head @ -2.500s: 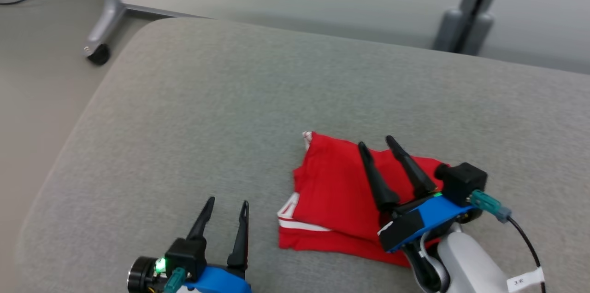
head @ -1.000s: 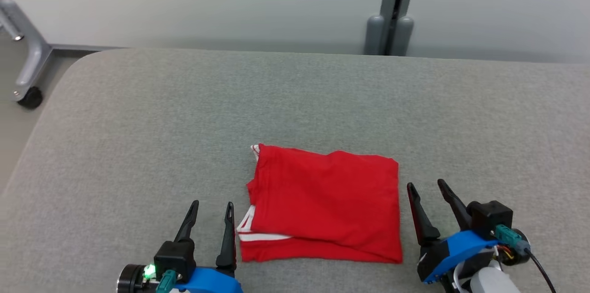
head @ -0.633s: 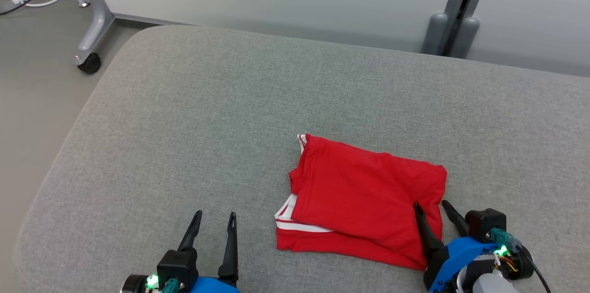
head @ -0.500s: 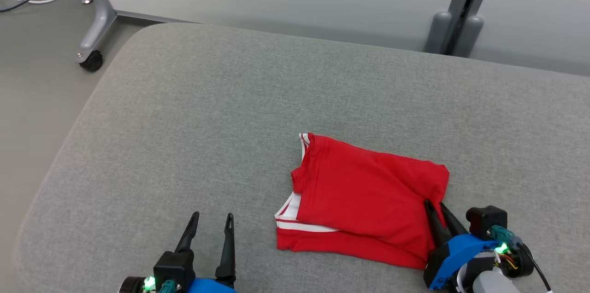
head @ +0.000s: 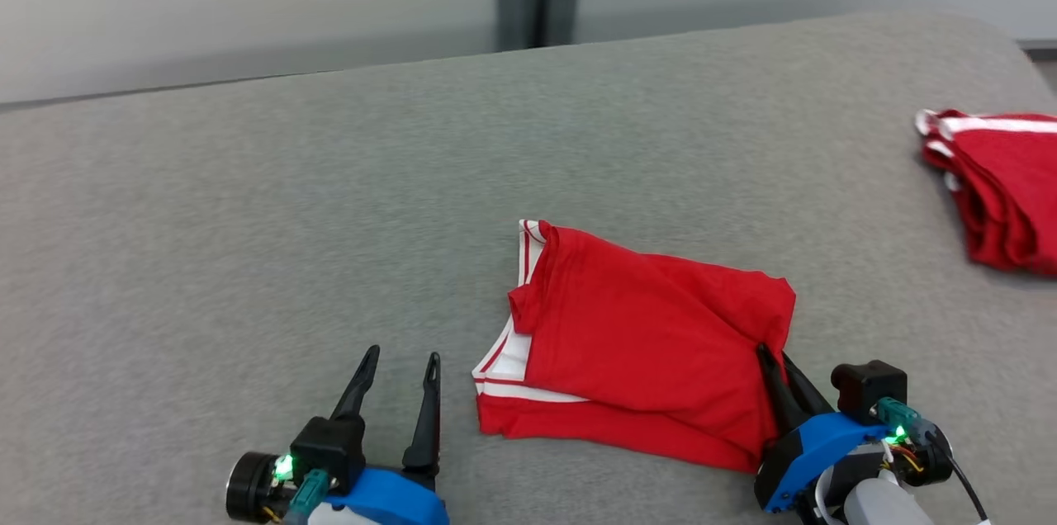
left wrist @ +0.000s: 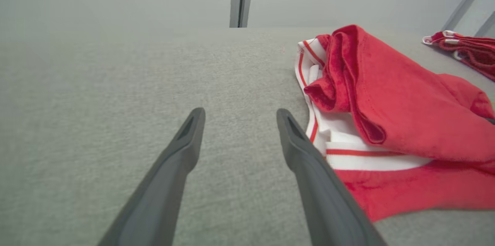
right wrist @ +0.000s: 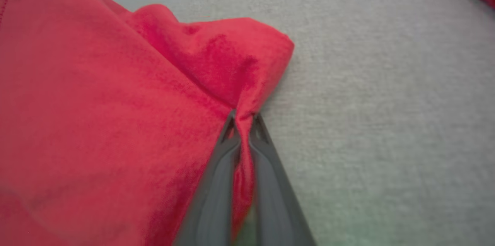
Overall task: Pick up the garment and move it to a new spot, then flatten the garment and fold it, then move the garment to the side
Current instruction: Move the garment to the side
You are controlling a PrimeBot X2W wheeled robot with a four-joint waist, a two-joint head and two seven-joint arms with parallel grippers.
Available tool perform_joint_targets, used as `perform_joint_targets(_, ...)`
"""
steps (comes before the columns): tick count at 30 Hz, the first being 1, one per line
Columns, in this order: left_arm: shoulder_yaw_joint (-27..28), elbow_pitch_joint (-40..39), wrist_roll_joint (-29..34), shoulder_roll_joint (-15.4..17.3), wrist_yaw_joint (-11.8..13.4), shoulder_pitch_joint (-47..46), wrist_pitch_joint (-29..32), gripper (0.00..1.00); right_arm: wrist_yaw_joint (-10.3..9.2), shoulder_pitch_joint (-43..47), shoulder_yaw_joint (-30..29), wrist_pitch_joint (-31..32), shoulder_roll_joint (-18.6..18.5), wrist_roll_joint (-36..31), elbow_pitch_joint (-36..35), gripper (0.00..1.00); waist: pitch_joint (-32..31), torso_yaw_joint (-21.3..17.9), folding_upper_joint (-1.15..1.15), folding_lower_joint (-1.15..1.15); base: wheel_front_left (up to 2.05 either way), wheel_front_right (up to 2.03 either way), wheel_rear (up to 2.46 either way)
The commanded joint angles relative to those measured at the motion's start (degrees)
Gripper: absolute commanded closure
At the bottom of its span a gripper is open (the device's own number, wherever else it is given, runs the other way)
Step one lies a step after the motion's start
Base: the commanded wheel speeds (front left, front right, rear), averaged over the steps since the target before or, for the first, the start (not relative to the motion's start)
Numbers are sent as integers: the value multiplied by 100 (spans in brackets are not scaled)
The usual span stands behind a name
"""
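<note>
Grey padded surface: the folded red garment lies near its front edge. The right gripper pinches the garment's right edge; the left gripper sits just beside it, fingers apart, empty. Another red pile lies at the right edge.

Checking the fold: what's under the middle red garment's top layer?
Under the top layer of the garment, a white band with red stripes shows at its left edge. A red lower layer shows along the front edge.
</note>
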Motion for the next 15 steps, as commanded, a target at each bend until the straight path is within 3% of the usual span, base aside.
perform_joint_targets(1, -86, 14, 17, -3, -41, -161, -12, 0, -28, 232, -71, 54, -87, -12, 59, 100, -325, -684, 0, -1, 0, 0, 0)
perform_joint_targets(8, -412, 22, -76, 0, -232, -594, -12, 0, -21, 371, -211, 36, -72, 60, -99, 100, -129, -1593, 0, -1, 0, 0, 0)
perform_joint_targets(15, -617, 98, -82, 2, -345, -765, -12, 0, -20, 442, -338, 30, -62, 96, -232, 100, 24, -1961, 0, -1, 0, 0, 0)
